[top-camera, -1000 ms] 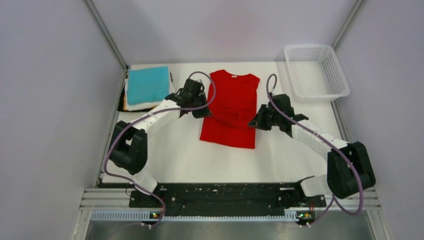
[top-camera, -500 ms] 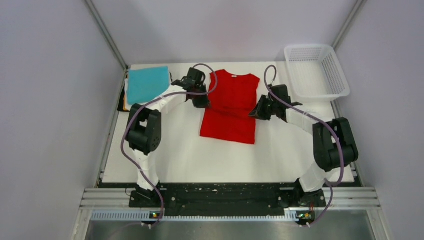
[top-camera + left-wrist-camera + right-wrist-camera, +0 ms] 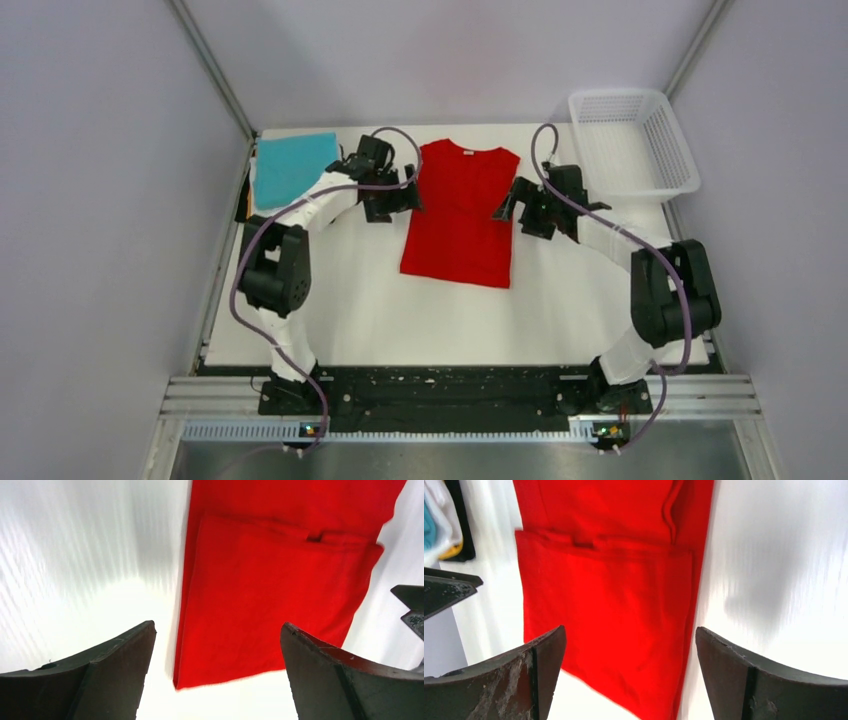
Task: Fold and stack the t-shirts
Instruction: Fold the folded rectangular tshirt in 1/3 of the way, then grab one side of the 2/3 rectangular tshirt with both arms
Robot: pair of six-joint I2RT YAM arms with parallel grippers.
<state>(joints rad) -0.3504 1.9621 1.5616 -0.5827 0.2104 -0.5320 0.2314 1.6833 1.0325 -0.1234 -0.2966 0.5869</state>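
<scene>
Two pincers, spread and empty: left gripper [image 3: 403, 199] and right gripper [image 3: 506, 207], both shifted collarward alongside the bright red short-sleeved cloth tee [image 3: 458, 220]; next fold pending.

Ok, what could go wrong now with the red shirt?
The left pincer and the right pincer are open at either side of the red shirt. Its sides are already folded in, so a grab catching only the top layer might pull that fold open. If one pincer grabs higher than the other, the next fold could come out crooked. The left arm lies close to the pile of folded shirts, so a wide swing might nudge it.
</scene>
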